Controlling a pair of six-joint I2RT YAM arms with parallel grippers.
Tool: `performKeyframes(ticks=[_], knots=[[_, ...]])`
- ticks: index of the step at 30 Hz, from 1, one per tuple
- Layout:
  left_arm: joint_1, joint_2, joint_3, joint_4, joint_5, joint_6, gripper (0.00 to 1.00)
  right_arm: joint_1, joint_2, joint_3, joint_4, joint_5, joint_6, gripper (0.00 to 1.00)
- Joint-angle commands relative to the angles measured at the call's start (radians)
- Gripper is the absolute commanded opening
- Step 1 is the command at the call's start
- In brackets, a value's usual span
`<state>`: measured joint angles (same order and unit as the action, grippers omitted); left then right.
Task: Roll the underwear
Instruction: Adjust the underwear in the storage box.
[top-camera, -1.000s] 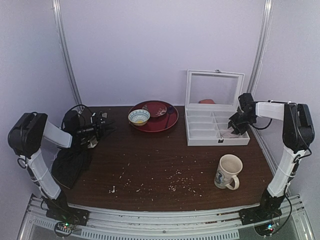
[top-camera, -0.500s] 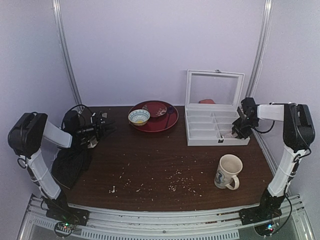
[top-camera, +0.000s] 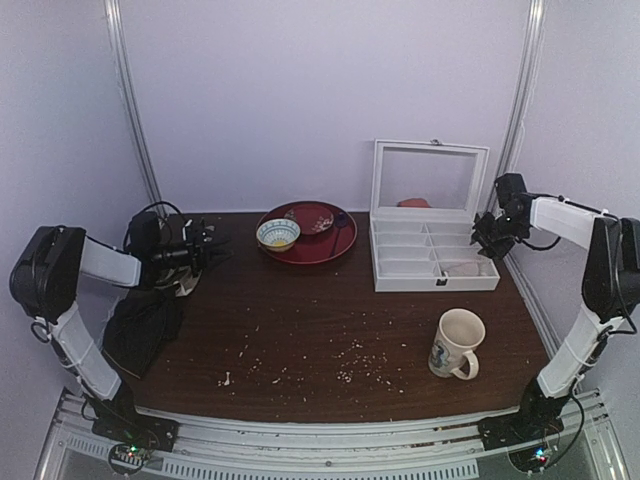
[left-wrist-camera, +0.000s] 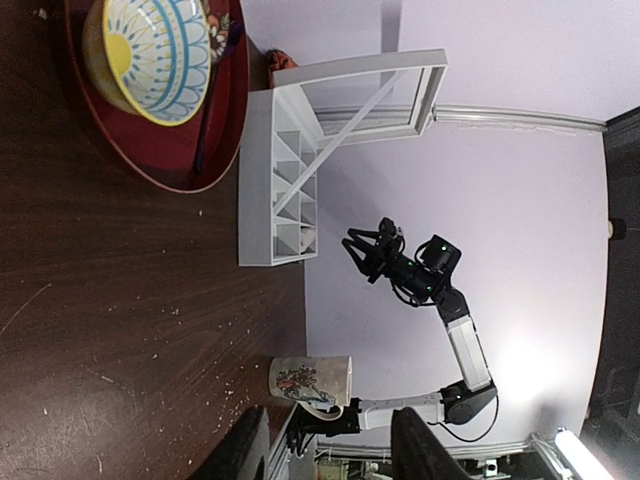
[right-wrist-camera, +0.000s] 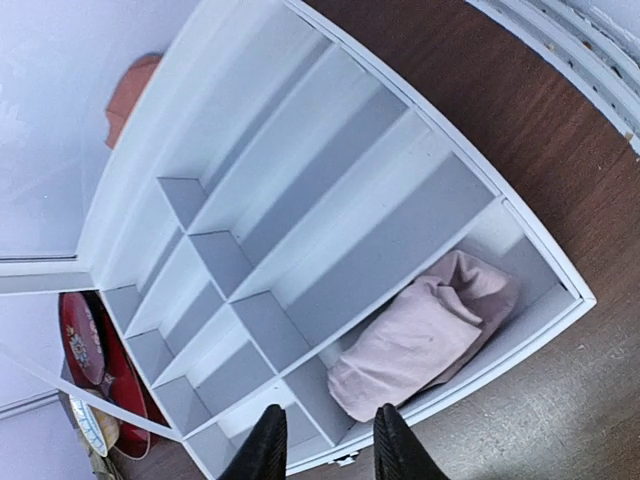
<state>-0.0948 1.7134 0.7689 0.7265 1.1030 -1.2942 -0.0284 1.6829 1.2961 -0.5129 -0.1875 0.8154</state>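
Note:
The underwear (right-wrist-camera: 420, 335) lies as a pale pink rolled bundle in the front right compartment of the white divided box (right-wrist-camera: 300, 215); in the top view the underwear (top-camera: 462, 267) shows at the box's (top-camera: 405, 268) near right corner. My right gripper (right-wrist-camera: 328, 452) hovers above it, open, with nothing between its fingers. Seen from the top, the right gripper (top-camera: 485, 239) hangs over the box's right edge. My left gripper (top-camera: 211, 247) is at the far left of the table, open and empty; its dark fingers (left-wrist-camera: 245, 450) frame the lower edge of the left wrist view.
A black cloth (top-camera: 140, 330) lies by the left arm. A red plate (top-camera: 325, 235) holds a patterned bowl (top-camera: 277, 234) at the back centre. A mug (top-camera: 457, 343) stands front right. The box lid (top-camera: 430, 150) stands upright with an orange thing (top-camera: 413, 203) behind it. Crumbs (top-camera: 350, 360) dot the table.
My right gripper has lifted out of the box's front right compartment and drawn back up to the right, leaving the pink bundle there. The left arm has shifted slightly backward.

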Motion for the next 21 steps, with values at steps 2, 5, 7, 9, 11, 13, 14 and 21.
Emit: performKeyframes(ticks=[2,5,7,9,11,13,14,21], knots=[[-0.013,-0.06,0.086,-0.18,-0.006,0.148,0.57,-0.007,0.026,0.022,0.0,-0.012,-0.039,0.27],[-0.021,-0.076,0.101,-0.212,-0.016,0.159,0.57,-0.008,0.075,-0.001,0.06,-0.028,-0.019,0.26],[-0.028,-0.096,0.113,-0.271,-0.025,0.19,0.57,-0.008,0.111,-0.011,0.087,-0.029,-0.012,0.26],[-0.031,-0.121,0.121,-0.333,-0.036,0.225,0.57,-0.01,0.139,-0.018,0.108,-0.027,-0.009,0.26],[-0.034,-0.142,0.125,-0.376,-0.045,0.248,0.57,-0.011,0.166,-0.026,0.124,-0.031,-0.003,0.26],[-0.034,-0.156,0.121,-0.393,-0.05,0.256,0.57,-0.012,0.186,-0.036,0.134,-0.044,0.003,0.25],[-0.035,-0.161,0.118,-0.399,-0.052,0.256,0.57,-0.012,0.194,-0.042,0.14,-0.052,0.008,0.25],[-0.039,-0.186,0.119,-0.458,-0.071,0.298,0.57,-0.013,0.2,-0.068,0.149,-0.055,-0.013,0.25]])
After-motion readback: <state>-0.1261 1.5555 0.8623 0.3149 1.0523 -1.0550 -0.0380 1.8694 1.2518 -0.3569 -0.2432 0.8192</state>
